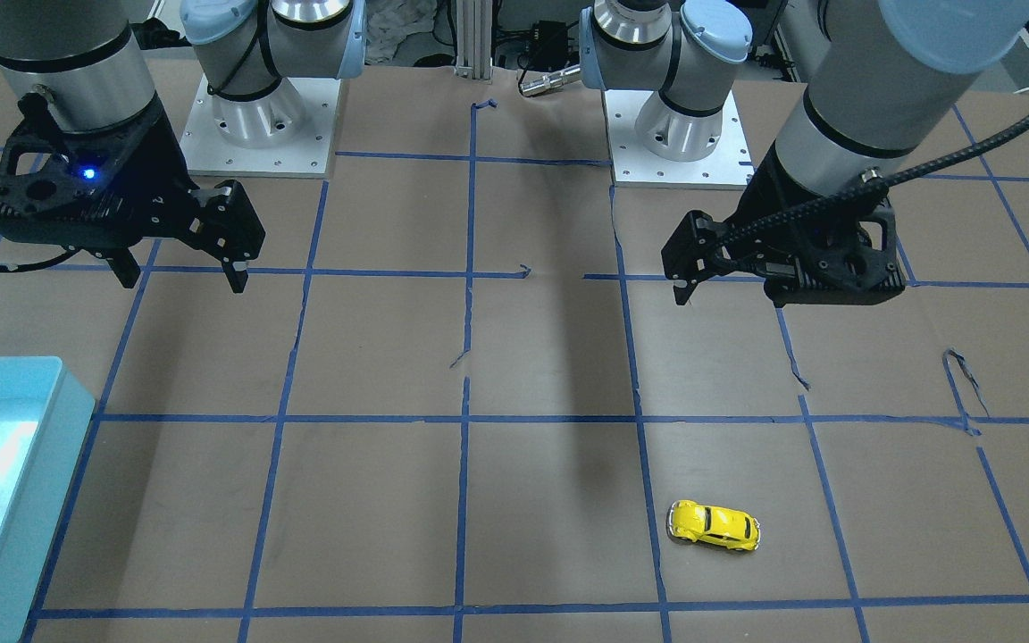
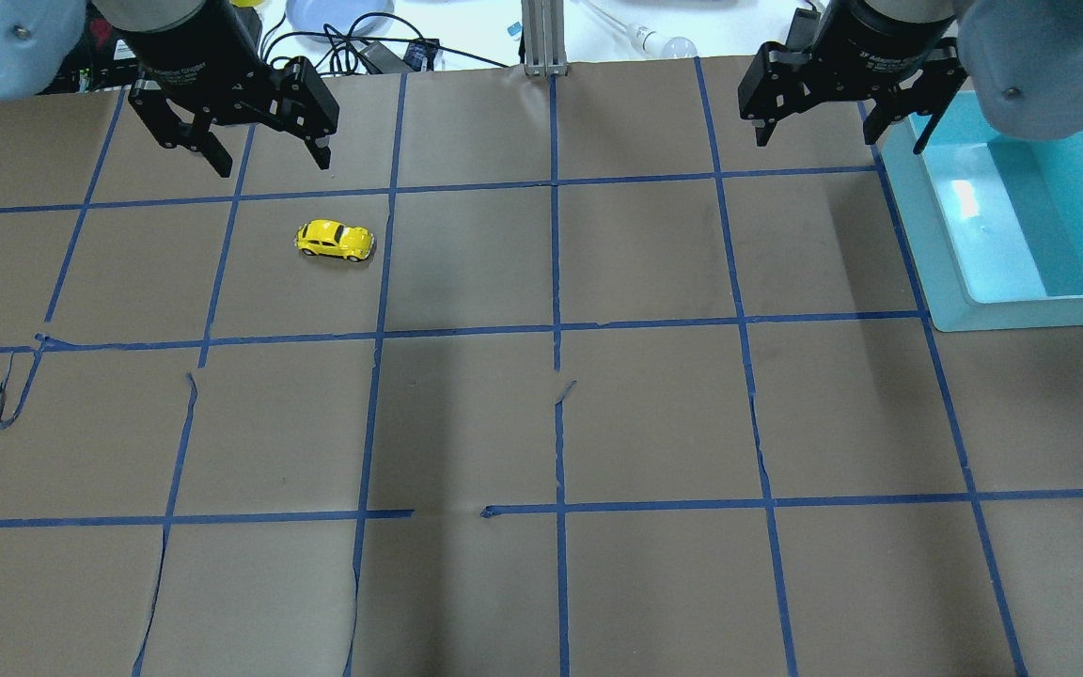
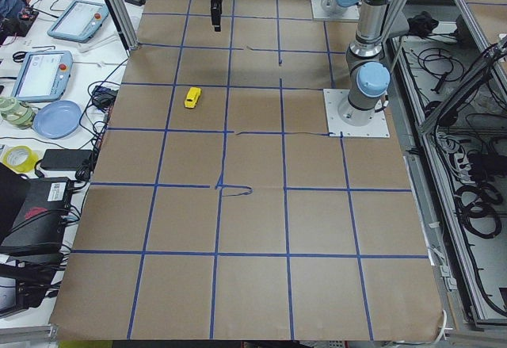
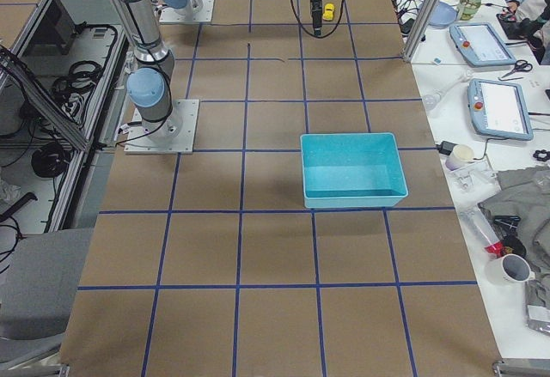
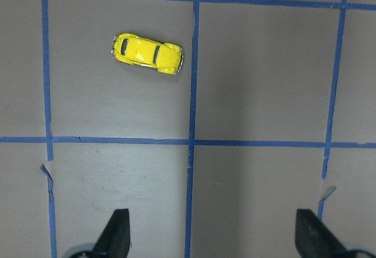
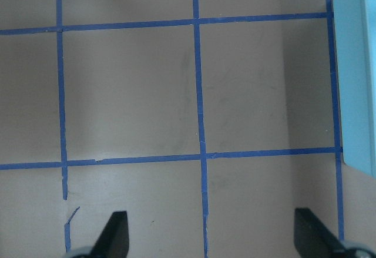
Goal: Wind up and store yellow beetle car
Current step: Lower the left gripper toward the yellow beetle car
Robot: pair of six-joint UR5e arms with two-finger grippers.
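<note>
Two arms hang over the bench [image 2: 654, 414], and you can see that neither one holds anything. The left fingers [image 5: 116, 234] are spread wide apart. In the left wrist view they poke up from the bottom edge of the frame, with brown bench and a blue tape line [image 5: 190, 152] between them. The right fingers [image 6: 114, 234] are spread just as wide. They show at the bottom of the right wrist view, also over bare brown bench.

Look for the yellow beetle car [image 2: 336, 241] in the upper left of the overhead view. It sits on its wheels on the bench, inside one square of blue lines and close to that square's right-hand line. Its long side runs across the frame. The left fingers hang just above it in that picture, but they are up in the air and do not touch it. In the left wrist view the car is in the upper left, well apart from the fingers at the bottom. In the front-facing view you will find it in the lower part of the frame, a bit right of the middle.

A light blue bin [image 2: 1021, 315] sits in the upper right of the overhead view. The right fingers hang beside its left wall. In the right wrist view only a strip of the bin shows at the right edge. The car and the bin are well apart, on opposite sides of the bench.
</note>
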